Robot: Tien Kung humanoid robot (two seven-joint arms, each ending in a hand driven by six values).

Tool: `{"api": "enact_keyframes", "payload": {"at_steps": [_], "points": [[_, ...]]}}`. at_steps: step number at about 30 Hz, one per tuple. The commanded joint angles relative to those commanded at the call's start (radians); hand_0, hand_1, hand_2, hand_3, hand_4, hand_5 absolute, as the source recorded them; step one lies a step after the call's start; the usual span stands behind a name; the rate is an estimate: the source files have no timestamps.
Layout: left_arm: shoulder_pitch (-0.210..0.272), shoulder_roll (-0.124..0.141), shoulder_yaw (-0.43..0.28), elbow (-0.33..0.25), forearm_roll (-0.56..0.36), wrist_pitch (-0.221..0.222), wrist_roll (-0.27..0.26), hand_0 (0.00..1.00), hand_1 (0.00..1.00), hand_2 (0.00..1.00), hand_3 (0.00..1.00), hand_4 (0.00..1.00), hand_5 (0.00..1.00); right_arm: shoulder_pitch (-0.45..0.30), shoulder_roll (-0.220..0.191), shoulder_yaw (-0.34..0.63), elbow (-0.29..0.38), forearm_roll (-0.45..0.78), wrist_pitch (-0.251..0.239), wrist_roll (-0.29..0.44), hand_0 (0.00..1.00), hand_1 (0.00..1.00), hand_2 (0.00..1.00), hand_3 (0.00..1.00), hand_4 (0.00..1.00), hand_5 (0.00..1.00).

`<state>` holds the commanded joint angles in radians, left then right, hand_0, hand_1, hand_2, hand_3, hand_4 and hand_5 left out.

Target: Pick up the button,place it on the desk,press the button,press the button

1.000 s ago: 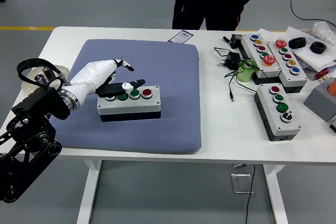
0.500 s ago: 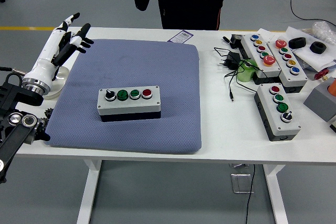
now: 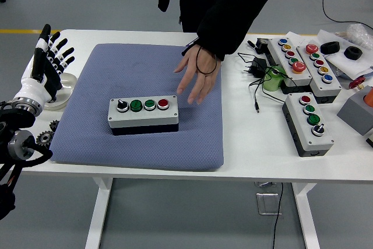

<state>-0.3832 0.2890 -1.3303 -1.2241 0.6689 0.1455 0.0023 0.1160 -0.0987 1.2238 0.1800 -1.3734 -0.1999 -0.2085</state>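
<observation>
Button box [image 3: 143,115] unmoved; person's hand [image 3: 198,76] now reaches toward it.

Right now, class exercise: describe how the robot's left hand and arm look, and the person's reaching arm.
The robot's left hand has a white shell with black finger segments and joints. Behind it sits a silver wrist ring, then a black arm with a round silver joint. The person's hand is bare, coming out of a loose black sleeve, with a thin dark band at the wrist.

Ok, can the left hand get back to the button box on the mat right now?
Probably not safely: the person's hand hangs just above the button box, while the left hand is raised at the table's left edge.
</observation>
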Motion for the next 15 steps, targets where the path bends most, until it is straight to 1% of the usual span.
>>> {"api": "enact_keyframes", "payload": {"at_steps": [3, 4, 15], "points": [[0.001, -0.001, -0.001, 0.002, -0.118, -0.002, 0.002, 0.894, 0.895, 0.964, 0.984, 0.841, 0.998, -0.002, 0.000, -0.001, 0.000, 0.001, 0.000, 0.000, 0.745, 0.684, 0.703, 0.576, 0.180, 0.111], [0.001, -0.001, -0.001, 0.002, -0.132, -0.002, 0.002, 0.894, 0.895, 0.964, 0.984, 0.841, 0.998, -0.002, 0.000, -0.001, 0.000, 0.001, 0.000, 0.000, 0.745, 0.684, 0.703, 0.576, 0.180, 0.111], [0.005, -0.003, 0.001, 0.005, -0.141, -0.007, 0.008, 0.891, 0.895, 0.963, 0.983, 0.836, 0.998, -0.004, 0.001, -0.008, 0.000, 0.008, 0.000, 0.000, 0.745, 0.684, 0.703, 0.576, 0.180, 0.111]]}}
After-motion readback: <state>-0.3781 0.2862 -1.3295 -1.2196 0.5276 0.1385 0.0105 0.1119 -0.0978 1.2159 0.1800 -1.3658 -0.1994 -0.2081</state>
